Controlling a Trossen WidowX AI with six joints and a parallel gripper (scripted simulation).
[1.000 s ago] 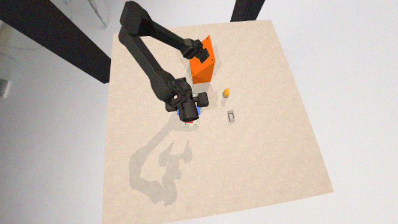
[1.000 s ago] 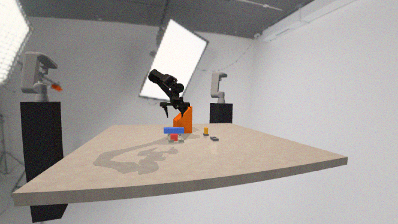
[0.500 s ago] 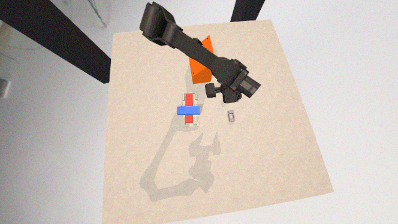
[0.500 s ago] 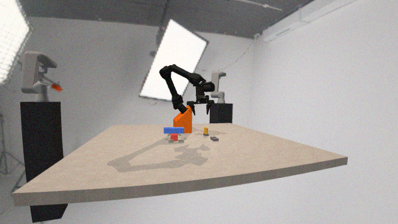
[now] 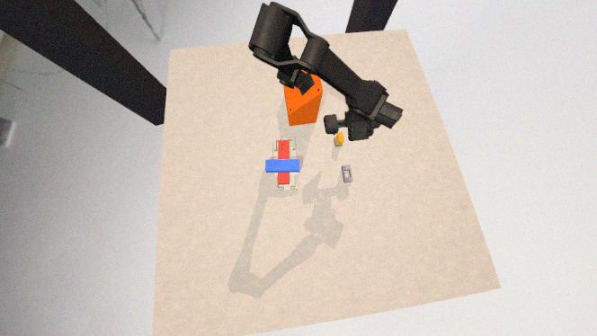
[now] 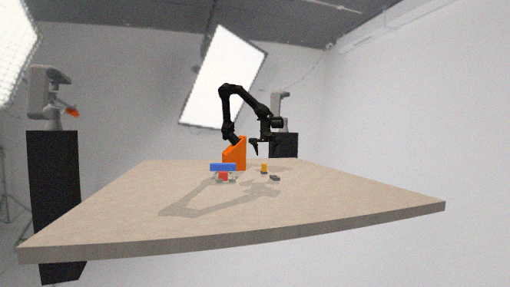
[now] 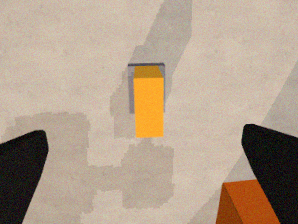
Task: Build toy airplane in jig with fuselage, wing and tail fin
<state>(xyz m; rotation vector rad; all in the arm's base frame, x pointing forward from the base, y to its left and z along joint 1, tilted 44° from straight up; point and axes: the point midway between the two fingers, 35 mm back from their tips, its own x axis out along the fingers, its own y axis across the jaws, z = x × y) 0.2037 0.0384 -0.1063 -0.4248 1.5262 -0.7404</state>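
The red fuselage (image 5: 283, 179) (image 6: 223, 176) lies lengthwise in the pale jig cradle (image 5: 292, 184) (image 6: 232, 180) and looks level. The blue wing (image 5: 282, 165) (image 6: 223, 166) lies across the fuselage's top; its tab is hidden. The small tail socket shows uncovered at the fuselage's end nearer the robot base. The yellow tail fin (image 5: 340, 138) (image 6: 263, 167) (image 7: 149, 107) stands upright in a small grey holder (image 6: 263, 173) (image 7: 131, 95), right of the jig in the top view. My gripper (image 5: 345, 128) (image 6: 266, 153) (image 7: 146, 137) is open and empty, above the fin, which appears between the fingers in the wrist view.
A second grey holder (image 5: 347, 180) (image 6: 274, 177), with nothing in it, lies near the fin on the tabletop (image 5: 382, 225) (image 6: 307, 207). The orange robot base (image 5: 303, 110) (image 6: 240, 155) stands behind the jig, and its corner (image 7: 245, 200) shows low in the wrist view.
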